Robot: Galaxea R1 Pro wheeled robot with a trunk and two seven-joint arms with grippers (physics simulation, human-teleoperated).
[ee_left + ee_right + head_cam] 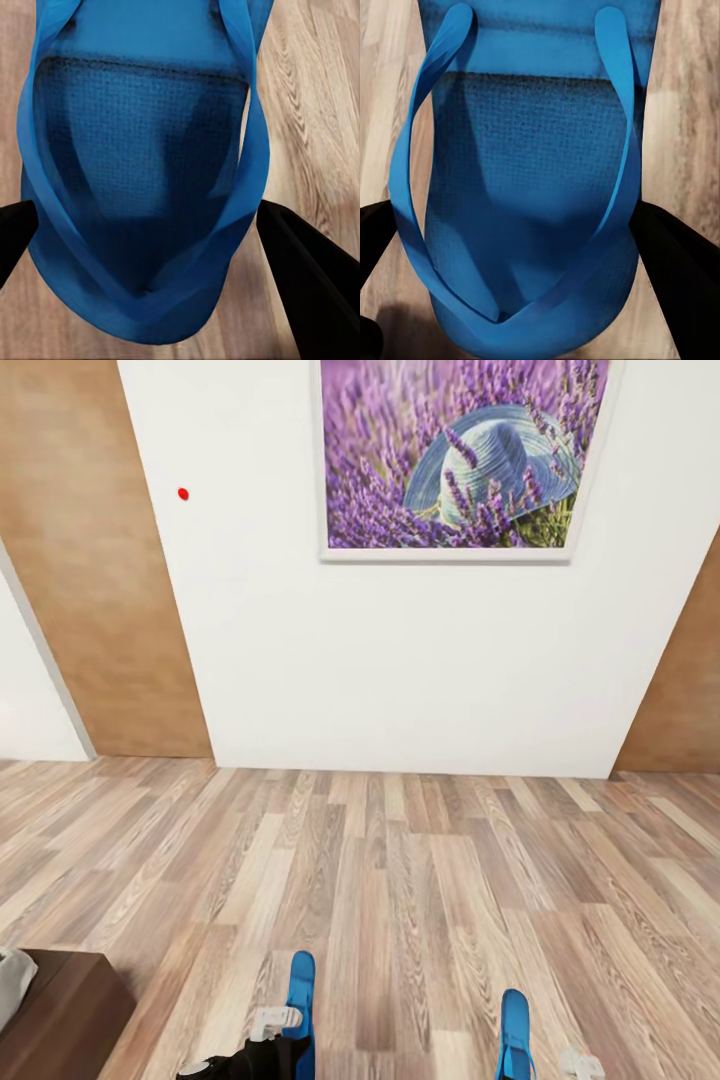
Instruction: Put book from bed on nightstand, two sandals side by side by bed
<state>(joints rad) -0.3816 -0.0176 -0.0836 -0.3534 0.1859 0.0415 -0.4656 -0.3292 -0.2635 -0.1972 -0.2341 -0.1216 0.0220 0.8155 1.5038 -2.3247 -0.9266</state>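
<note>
Two bright blue sandals are lifted off the wooden floor at the bottom of the head view. My left gripper (268, 1028) is shut on the left sandal (301, 992). The left wrist view has that sandal (142, 150) with its straps between the black fingers (300, 277), which press on its edges. The right sandal (515, 1028) is held the same way, with my right gripper (577, 1062) shut on it. That sandal (532, 172) sits between the dark fingers (679, 270). A dark brown wooden corner with light grey on top, seemingly the bed (60, 1010), is at lower left. The book and nightstand are out of view.
A white wall (400, 660) with a framed lavender picture (460, 455) faces me across light wood plank floor (400, 880). Brown wood panels (90, 560) flank the wall on both sides. A small red dot (183, 493) marks the wall.
</note>
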